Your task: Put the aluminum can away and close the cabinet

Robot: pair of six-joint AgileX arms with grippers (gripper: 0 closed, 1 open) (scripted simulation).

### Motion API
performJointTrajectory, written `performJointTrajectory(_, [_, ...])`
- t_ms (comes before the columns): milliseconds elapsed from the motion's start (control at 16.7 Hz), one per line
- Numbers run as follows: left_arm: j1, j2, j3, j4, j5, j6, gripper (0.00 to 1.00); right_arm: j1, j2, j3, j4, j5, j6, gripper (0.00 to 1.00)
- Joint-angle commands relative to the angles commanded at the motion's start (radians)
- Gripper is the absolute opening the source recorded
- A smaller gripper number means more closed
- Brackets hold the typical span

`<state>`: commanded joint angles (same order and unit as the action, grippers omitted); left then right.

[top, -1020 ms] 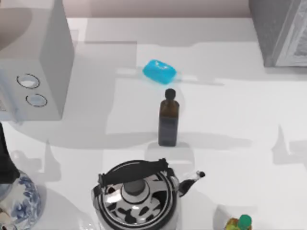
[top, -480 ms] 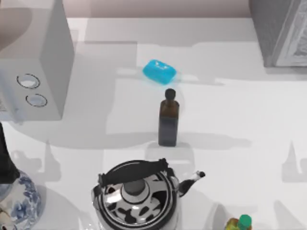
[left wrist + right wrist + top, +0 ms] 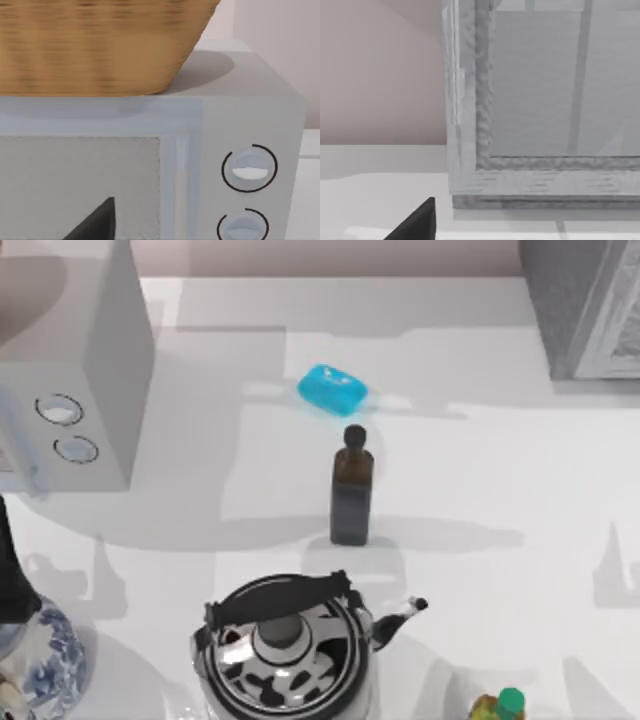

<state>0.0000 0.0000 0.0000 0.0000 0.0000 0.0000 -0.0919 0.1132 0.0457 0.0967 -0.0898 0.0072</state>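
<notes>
Grey and speckled, the cabinet stands at the far right corner of the table in the top view, its pale door panel running off the picture's right edge. The right wrist view adds the close detail: the framed door with its moulded border, the cabinet's foot resting on the white tabletop, and a pink wall beside it. A dark wedge of the right gripper pokes in at that picture's edge. I cannot tell how far it is open or whether it holds anything.

At the far left of the table sits a light grey box with two round dials. The left wrist view faces its front and shows a woven basket sitting on top. The left gripper shows as the same kind of dark wedge, its state likewise impossible to tell.

From above, a blue block lies near the middle, a brown bottle stands upright just in front of it, a black-and-white kettle sits nearer still, a blue-patterned vase stands at the near left, and a small green-capped bottle at the near right.
</notes>
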Motion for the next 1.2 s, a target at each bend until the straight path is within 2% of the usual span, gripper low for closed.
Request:
performJointTrajectory(240, [0.0, 0.0, 0.0, 0.0, 0.0, 0.0, 1.0, -0.2, 0.277, 0.091, 0.247, -0.202, 0.012, 1.0])
performJointTrajectory(780, [0.0, 0.0, 0.0, 0.0, 0.0, 0.0, 1.0, -0.711, 1.182, 0.271, 0.933, -0.709, 0.019, 1.0])
performJointTrajectory(1020, [0.0, 0.0, 0.0, 0.0, 0.0, 0.0, 1.0, -0.886, 1.39, 0.312, 1.083, -0.878, 0.016, 1.0])
performJointTrajectory(1200, [0.0, 0.0, 0.0, 0.0, 0.0, 0.0, 1.0, -0.933, 1.438, 0.322, 1.104, -0.924, 0.015, 1.0])
